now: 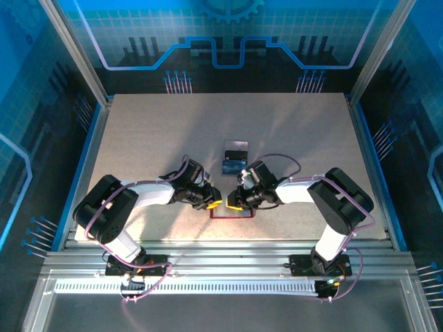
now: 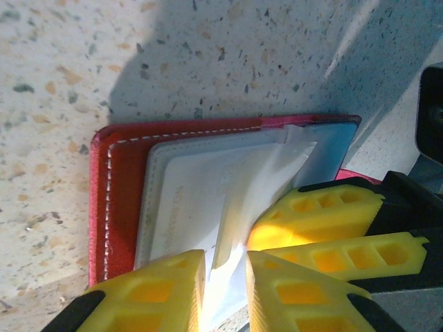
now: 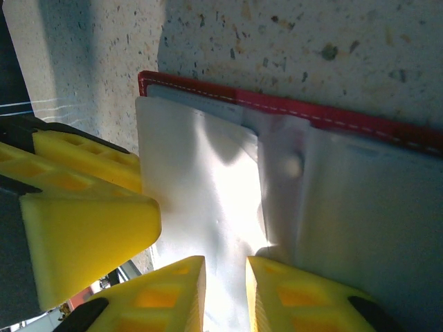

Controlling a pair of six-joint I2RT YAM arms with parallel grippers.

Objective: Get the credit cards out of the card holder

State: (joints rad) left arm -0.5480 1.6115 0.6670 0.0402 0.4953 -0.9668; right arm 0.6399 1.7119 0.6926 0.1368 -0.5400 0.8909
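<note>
Red card holder (image 2: 118, 194) between left hand (image 2: 225, 277) and right hand (image 3: 225, 277), both part open over its lining

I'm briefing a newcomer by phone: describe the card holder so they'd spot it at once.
On the speckled table, find where the left gripper and right gripper meet toward the near edge. The card holder lies open beneath them: dark red, white-stitched, pale pockets, unlike the smaller black card and blue card farther back.

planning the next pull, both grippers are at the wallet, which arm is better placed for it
Right, tentatively: left gripper and right gripper both straddle the pale sheet in the card holder, but the loose cards lie nearer the right.
</note>
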